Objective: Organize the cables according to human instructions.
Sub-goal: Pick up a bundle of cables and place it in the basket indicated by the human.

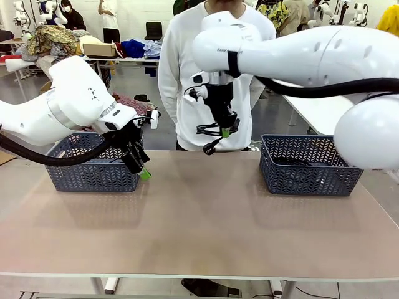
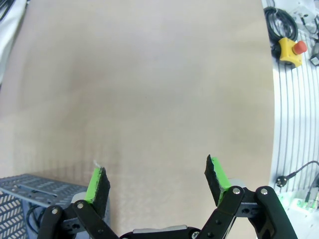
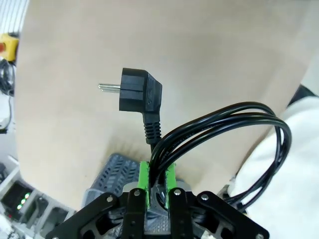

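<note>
Above mid-table, right pincer (image 1: 225, 129) clamped on coiled cable (image 3: 219, 134).

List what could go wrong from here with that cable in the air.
1. The right tool pinches only a few strands of the cable; the loops could slip free or uncoil.
2. The plug dangles loose and might snag a basket rim on the way in.
3. The cable hangs close to the person, so a swing could brush them.
</note>
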You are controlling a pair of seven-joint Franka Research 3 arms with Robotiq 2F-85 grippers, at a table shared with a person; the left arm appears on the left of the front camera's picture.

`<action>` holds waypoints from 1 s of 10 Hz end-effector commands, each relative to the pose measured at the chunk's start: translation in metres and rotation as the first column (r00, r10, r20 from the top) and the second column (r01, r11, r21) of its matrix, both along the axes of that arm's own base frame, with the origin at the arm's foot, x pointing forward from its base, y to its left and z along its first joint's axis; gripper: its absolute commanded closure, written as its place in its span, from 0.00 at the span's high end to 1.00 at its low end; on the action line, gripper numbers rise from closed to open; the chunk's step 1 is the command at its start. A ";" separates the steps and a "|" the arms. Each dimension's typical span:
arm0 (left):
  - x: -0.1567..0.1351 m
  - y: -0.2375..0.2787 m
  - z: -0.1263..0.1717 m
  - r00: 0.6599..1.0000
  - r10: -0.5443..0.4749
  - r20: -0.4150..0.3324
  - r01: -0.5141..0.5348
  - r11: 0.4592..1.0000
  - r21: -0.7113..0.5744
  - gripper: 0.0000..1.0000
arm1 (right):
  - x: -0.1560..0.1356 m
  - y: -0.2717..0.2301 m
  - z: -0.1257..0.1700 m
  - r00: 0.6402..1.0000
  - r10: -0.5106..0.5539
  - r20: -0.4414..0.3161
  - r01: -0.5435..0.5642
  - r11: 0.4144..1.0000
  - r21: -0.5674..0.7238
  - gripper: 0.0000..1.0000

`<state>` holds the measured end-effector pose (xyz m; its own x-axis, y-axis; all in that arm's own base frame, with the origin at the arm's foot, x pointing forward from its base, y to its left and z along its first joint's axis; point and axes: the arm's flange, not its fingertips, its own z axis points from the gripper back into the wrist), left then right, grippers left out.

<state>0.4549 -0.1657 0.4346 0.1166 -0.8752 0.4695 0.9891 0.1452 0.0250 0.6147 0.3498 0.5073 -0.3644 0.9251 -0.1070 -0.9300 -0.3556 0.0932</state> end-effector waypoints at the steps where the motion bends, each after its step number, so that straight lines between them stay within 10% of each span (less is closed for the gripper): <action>1: 0.001 0.001 0.001 1.000 0.001 0.000 -0.001 1.000 -0.001 1.00 | -0.036 -0.038 0.003 0.994 -0.093 0.052 0.092 0.995 0.024 0.00; 10: 0.001 0.001 0.001 1.000 0.001 0.000 -0.001 1.000 -0.001 1.00 | -0.056 -0.164 0.038 0.940 -0.330 0.089 0.321 0.942 0.104 0.00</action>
